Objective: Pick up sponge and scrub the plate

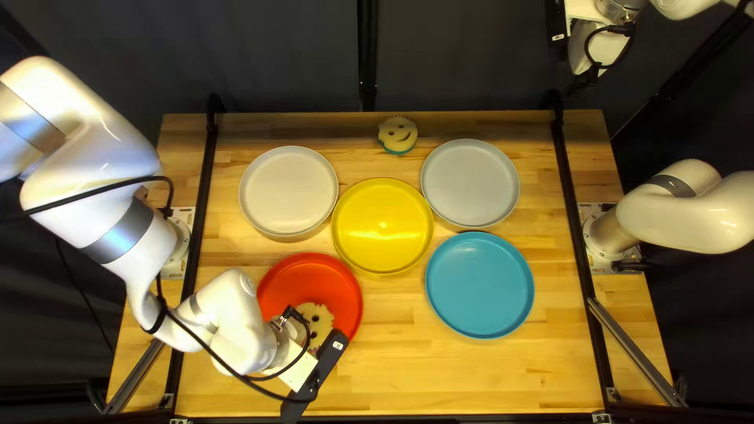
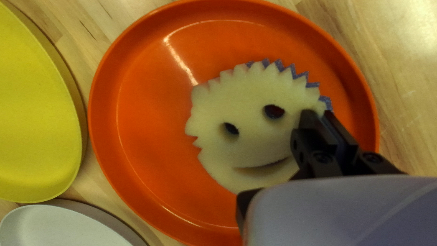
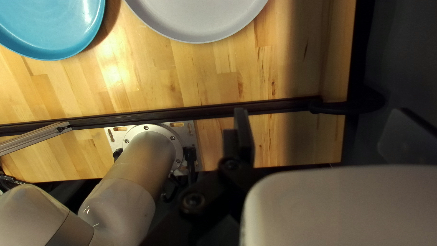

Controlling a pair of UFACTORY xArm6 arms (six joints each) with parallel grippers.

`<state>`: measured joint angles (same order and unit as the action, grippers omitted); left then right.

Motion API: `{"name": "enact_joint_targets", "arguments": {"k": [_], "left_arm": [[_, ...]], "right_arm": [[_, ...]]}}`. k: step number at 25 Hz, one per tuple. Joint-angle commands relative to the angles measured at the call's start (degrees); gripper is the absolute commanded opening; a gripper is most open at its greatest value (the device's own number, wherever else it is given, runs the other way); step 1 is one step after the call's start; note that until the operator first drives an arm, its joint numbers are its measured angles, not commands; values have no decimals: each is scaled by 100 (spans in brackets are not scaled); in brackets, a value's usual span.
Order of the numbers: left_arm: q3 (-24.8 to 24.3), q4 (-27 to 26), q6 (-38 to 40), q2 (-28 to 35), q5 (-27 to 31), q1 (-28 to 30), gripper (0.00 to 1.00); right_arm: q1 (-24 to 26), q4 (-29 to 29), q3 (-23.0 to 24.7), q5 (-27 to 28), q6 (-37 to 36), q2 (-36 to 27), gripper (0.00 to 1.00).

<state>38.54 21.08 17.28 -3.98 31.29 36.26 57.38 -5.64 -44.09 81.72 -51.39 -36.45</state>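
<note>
At the near left, the sponge (image 2: 255, 100) is pinched at its edge by the left gripper (image 2: 322, 115), with fingers nearly together. It is held face up within the red plate (image 2: 145, 114), probably so that the plate can be rubbed by its underside. This underside is mostly hidden, so the contact cannot be confirmed; the pinched edge is also partly covered. At the far right, the right gripper (image 3: 322, 114) is raised, fingers spread, perhaps for leaving space; its arm is cut off above. Farthest, a second sponge (image 1: 398, 130) is seen.
</note>
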Motion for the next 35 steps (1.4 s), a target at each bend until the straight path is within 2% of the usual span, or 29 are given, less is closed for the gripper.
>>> {"name": "enact_joint_targets", "arguments": {"k": [1,8,17,22,29,35], "left_arm": [[0,73,-287,-7,-143,-366,0],[77,183,-392,-123,-285,-531,0],[-280,13,87,123,-211,82,0],[-319,-132,196,165,-127,264,0],[-565,-185,-71,348,-241,-75,0],[-829,-269,-724,572,-440,-740,0]], "right_arm": [[0,0,0,0,0,0,100],[0,0,0,0,0,0,100],[0,0,0,0,0,0,100],[0,0,0,0,0,0,100],[0,0,0,0,0,0,100],[0,0,0,0,0,0,100]]}}
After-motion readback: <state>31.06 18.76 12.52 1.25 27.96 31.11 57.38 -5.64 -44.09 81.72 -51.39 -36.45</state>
